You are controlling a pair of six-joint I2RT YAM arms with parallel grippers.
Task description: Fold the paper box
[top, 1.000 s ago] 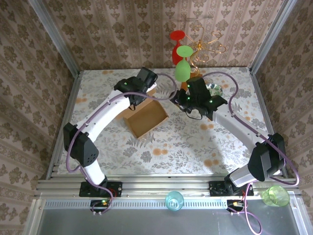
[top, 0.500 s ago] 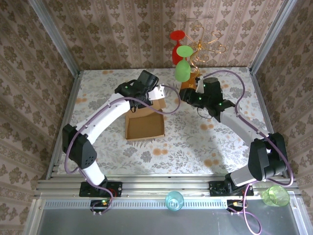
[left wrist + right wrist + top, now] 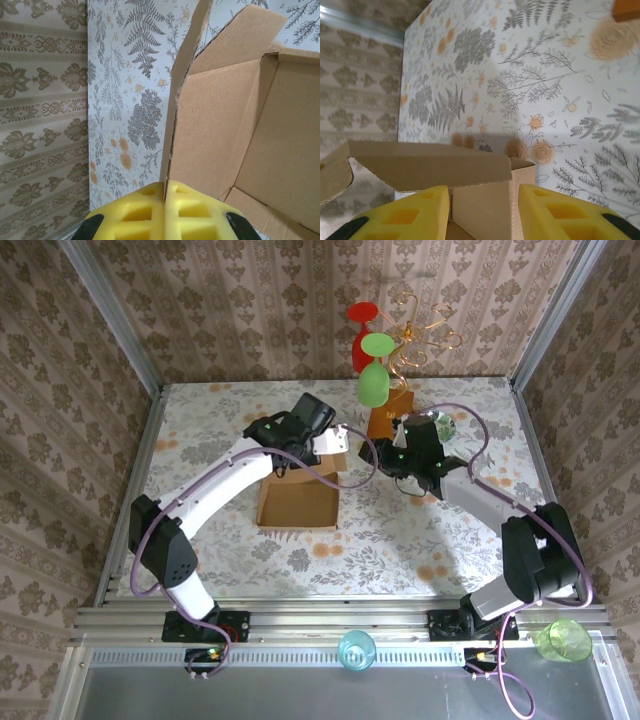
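Note:
The paper box [image 3: 297, 504], light-brown corrugated cardboard, lies open at mid-table with its walls partly raised. My left gripper [image 3: 322, 443] hangs over its far edge. In the left wrist view the yellow pads of this gripper [image 3: 165, 186] are shut on the thin edge of an upright wall of the box [image 3: 220, 125]. My right gripper [image 3: 378, 456] is just right of the box's far right corner. In the right wrist view this gripper [image 3: 485, 194] stands open, its pads either side of a box end wall [image 3: 480, 210], under a long flap [image 3: 430, 165].
A gold wire stand on an orange wooden block [image 3: 390, 421] holds red and green glasses [image 3: 372, 380] at the back, close behind the right gripper. A white dish [image 3: 438, 423] with a green pattern lies beside it. Cyan [image 3: 356, 650] and green [image 3: 563, 640] cups stand at the near rail.
The box has turned from skewed to square with the table. My left gripper went right along its far edge. The right gripper swung out toward the stand, then came back to the box.

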